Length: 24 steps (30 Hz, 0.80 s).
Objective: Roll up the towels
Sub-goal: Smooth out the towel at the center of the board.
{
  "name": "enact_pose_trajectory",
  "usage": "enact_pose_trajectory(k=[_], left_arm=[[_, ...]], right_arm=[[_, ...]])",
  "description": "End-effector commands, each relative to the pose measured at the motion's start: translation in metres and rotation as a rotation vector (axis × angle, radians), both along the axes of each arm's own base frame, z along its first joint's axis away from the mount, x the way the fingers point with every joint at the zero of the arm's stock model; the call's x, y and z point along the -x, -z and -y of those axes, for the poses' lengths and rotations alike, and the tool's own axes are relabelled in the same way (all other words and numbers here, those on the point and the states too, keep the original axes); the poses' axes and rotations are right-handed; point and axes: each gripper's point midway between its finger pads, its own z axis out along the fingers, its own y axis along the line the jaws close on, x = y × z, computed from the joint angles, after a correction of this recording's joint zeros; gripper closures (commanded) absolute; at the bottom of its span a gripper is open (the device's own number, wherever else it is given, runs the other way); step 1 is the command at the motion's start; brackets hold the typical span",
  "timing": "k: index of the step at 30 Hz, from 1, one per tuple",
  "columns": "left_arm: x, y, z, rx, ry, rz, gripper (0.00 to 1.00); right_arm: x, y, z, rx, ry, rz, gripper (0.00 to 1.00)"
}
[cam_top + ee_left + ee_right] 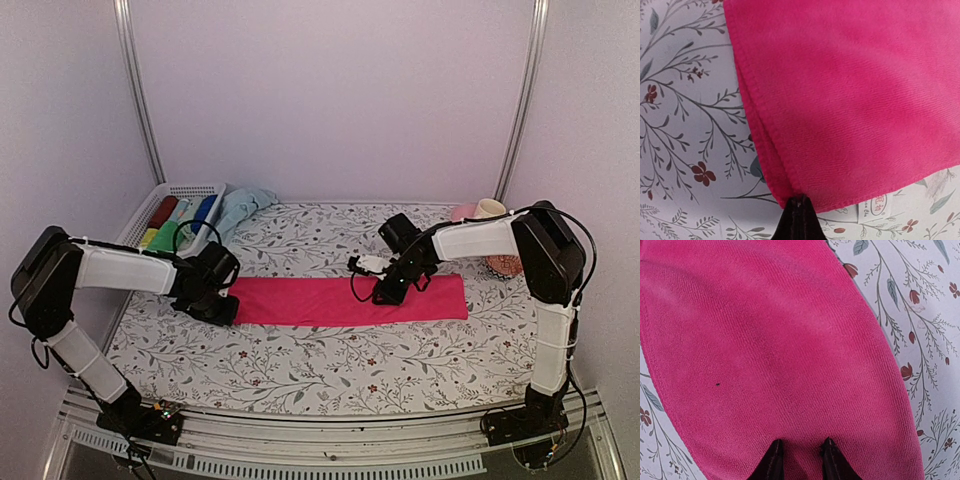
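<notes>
The left pincer [799, 212] pinches the pink towel [850, 100] at its corner — the right pincer [801, 460], slightly spread, rests on the cloth.

this is a robot test cell in a lab, dressed with household things, not a lived-in room. plain pale panels [330, 100] close it in at the far side and on both sides, held by bare aluminium uprights [138, 100] in the far corners. two white-and-black arms, the left arm [110, 268] and the right arm [480, 240], are bolted to a slotted metal rail [330, 445] along the near edge, and a black cable [352, 285] loops loose at the right arm's wrist. the table wears a flowered cloth [320, 365]. a white basket [190, 187] of coloured rolls [205, 210] sits far left, and a pink towel [340, 300] lies flat mid-table.
</notes>
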Motion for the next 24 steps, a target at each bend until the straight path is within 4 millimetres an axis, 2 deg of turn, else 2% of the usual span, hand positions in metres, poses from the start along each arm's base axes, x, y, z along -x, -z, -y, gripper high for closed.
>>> enact_pose_trajectory(k=[1, 8, 10, 13, 16, 19, 21, 24], left_arm=[[0.004, 0.007, -0.016, -0.067, -0.006, -0.035, 1.00], [0.002, 0.015, -0.032, -0.159, -0.012, -0.061, 1.00], [-0.004, 0.005, -0.032, -0.153, -0.027, -0.026, 1.00], [-0.014, -0.023, -0.028, -0.088, -0.062, 0.058, 1.00], [-0.019, -0.052, -0.022, -0.021, -0.074, 0.126, 0.93], [-0.020, -0.072, -0.007, 0.096, -0.062, 0.165, 0.87], [-0.018, -0.075, 0.004, 0.168, -0.048, 0.167, 0.83], [-0.015, -0.066, 0.015, 0.222, -0.032, 0.134, 0.80]], right_arm=[[0.009, 0.017, 0.021, 0.077, 0.013, -0.034, 0.71], [0.009, 0.016, 0.022, 0.077, 0.013, -0.032, 0.71], [0.008, 0.016, 0.022, 0.078, 0.015, -0.032, 0.69], [0.008, 0.017, 0.022, 0.078, 0.013, -0.031, 0.68], [0.008, 0.016, 0.022, 0.076, 0.014, -0.031, 0.67], [0.007, 0.014, 0.021, 0.073, 0.015, -0.029, 0.67], [0.007, 0.013, 0.021, 0.071, 0.015, -0.026, 0.66], [0.007, 0.012, 0.021, 0.068, 0.015, -0.025, 0.66]])
